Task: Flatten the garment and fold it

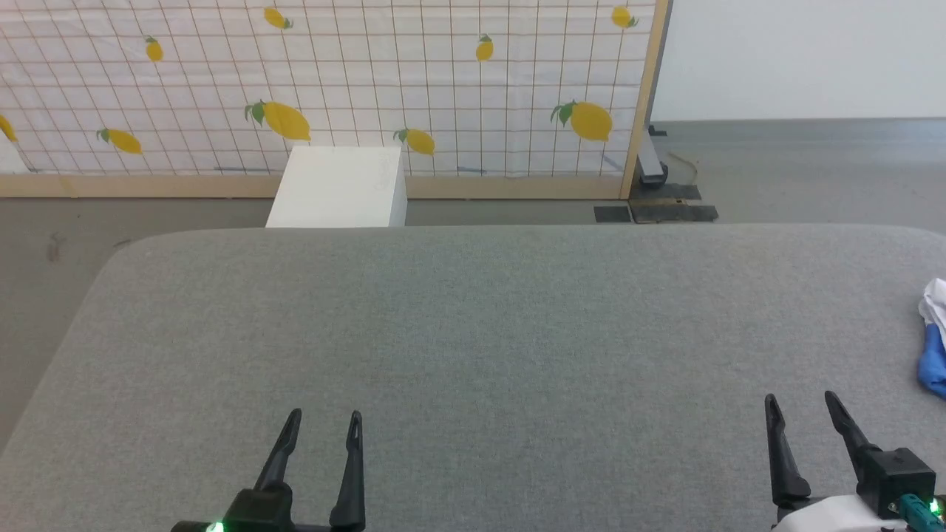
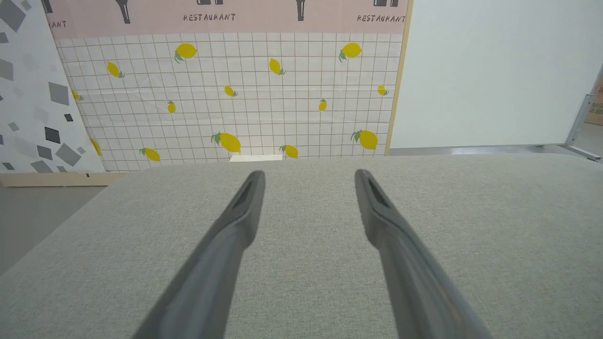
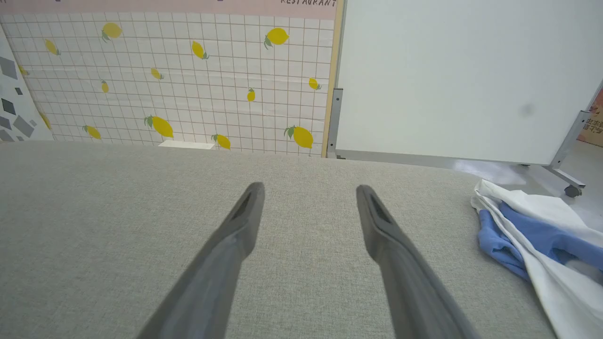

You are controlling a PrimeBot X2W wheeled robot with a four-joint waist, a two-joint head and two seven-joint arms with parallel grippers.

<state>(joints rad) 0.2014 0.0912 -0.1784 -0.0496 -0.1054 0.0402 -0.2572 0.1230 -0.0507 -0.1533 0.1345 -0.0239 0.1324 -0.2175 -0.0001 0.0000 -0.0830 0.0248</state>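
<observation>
Left claw (image 1: 326, 414) sits low at bottom left of head view, both fingers spread wide, nothing btwn them, tips pointing fwd over the bare grey bench (image 1: 473, 332). Right claw (image 1: 800, 396) is at bottom right, same state: jaws wide apart, gripping nothing. Both hang well above the fabric top; the tips don't touch it.

Garment (image 3: 532, 226) lies at the bench's right end, to the right of the right claw & a bit further out. It is well apart from the left claw & touches neither. It's a crumpled heap of white cloth w/ blue parts bunched in the folds. In right wrist view its long axis runs diagonally, from a white corner near the bench's far right edge down to the frame's lower right corner. The frame cuts it off at right & bottom. Head view catches just a sliver at the right edge, white above, blue below. Neck vs hem can't be made out, so no telling which way it points.

Past the bench's far edge stands a white box (image 1: 340, 188), base hidden behind the bench. Behind it is a lemon-print grid panel (image 1: 443, 89) in a wooden frame. Right of that, grey floor (image 1: 813, 170) & a plain white board (image 3: 447, 80) on a metal stand.
</observation>
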